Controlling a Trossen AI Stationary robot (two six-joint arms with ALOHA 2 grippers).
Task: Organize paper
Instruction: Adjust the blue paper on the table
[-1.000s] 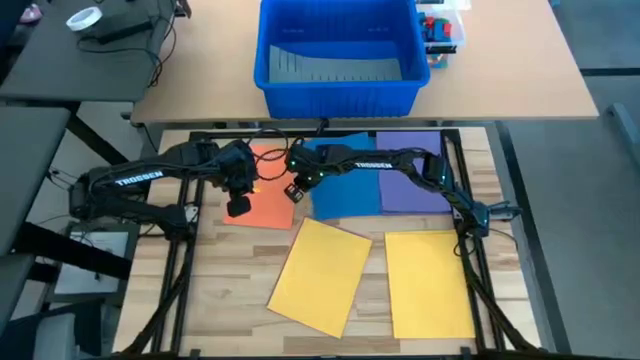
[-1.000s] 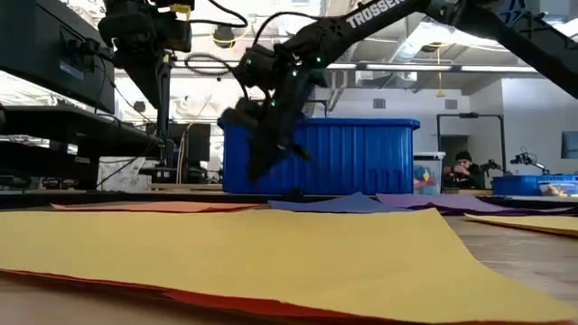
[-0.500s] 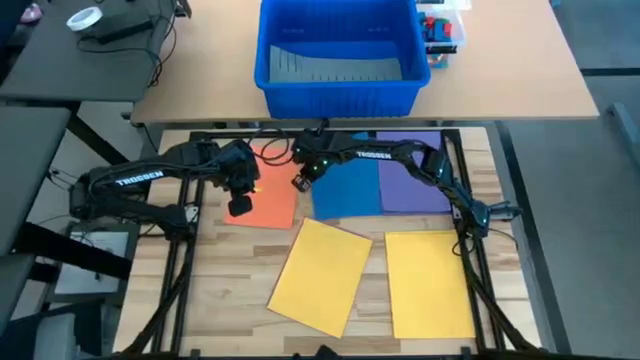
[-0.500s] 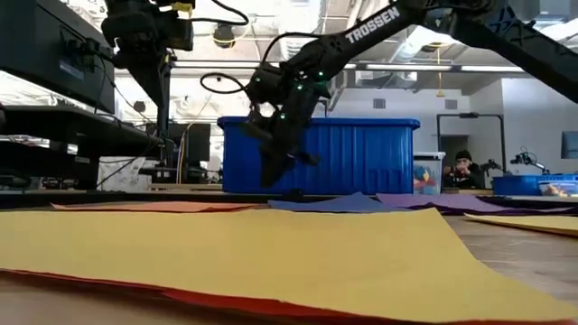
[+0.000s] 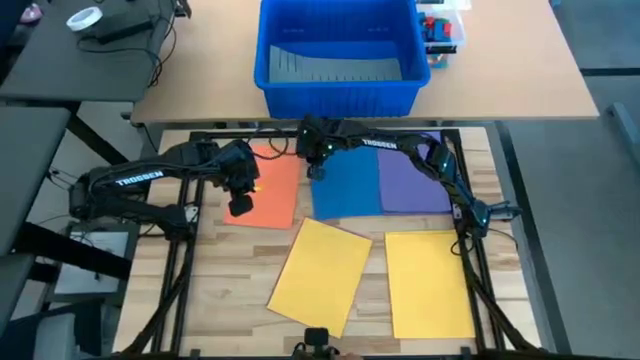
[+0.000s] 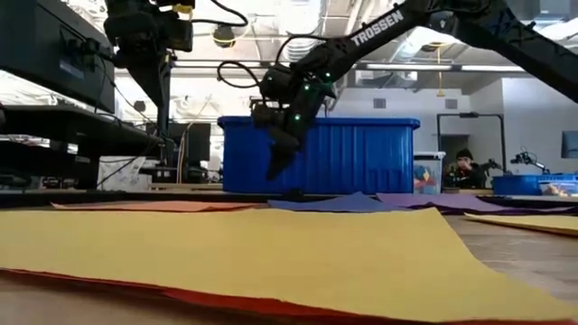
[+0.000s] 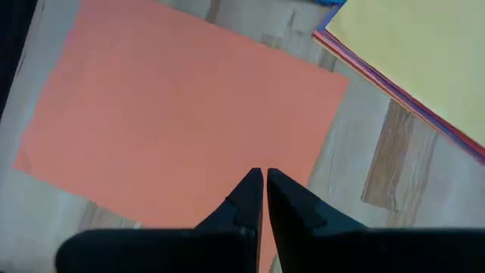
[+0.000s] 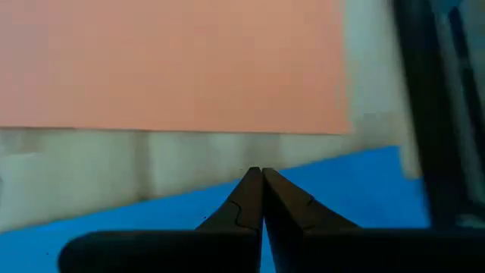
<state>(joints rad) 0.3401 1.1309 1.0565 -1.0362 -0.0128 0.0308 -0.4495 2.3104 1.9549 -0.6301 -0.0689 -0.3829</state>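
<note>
Five sheets lie flat on the wooden counter [image 5: 230, 290] in the lower half of the high view. The orange sheet [image 5: 275, 190] sits left of centre, the blue sheet [image 5: 345, 190] beside it and the purple sheet [image 5: 410, 180] to the right, blue and purple meeting edge to edge. A narrow strip of bare wood separates orange from blue. Below them a tilted yellow sheet [image 5: 320, 275] lies on other coloured sheets whose edges peek out, and a straight yellow sheet [image 5: 428, 282] lies near the lower right.

The right claw [image 5: 318, 172] hangs above the blue sheet's upper left corner, fingers together, holding nothing. The left claw [image 5: 238, 207] hovers over the orange sheet's left edge, fingers also pressed together and empty.

The blue bin [image 5: 340, 55] stands at upper centre, beyond the sheets. Open wood remains at the lower left.
</note>
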